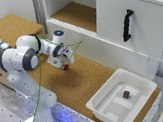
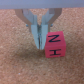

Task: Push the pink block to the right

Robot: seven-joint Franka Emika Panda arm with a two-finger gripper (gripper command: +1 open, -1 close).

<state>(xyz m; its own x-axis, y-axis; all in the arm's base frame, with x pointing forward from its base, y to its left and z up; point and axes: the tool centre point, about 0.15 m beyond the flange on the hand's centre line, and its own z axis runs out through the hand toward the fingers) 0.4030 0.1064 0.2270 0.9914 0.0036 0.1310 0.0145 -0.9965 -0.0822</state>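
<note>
The pink block (image 2: 53, 45) is a small cube with black letters on its faces, resting on the cork surface. In the wrist view my gripper (image 2: 39, 45) is shut with its fingertips pressed together, nothing between them, right beside the block and touching or nearly touching its side. In the exterior view the gripper (image 1: 63, 64) is low over the cork counter, and the pink block (image 1: 66, 67) peeks out just by its tips on the exterior view's right.
A white tray (image 1: 107, 110) sits on the counter toward the exterior view's right, with a dark purple cube (image 1: 126, 94) inside. White cabinets with a black handle (image 1: 127, 24) stand behind. A green cable (image 1: 42, 67) hangs along the arm.
</note>
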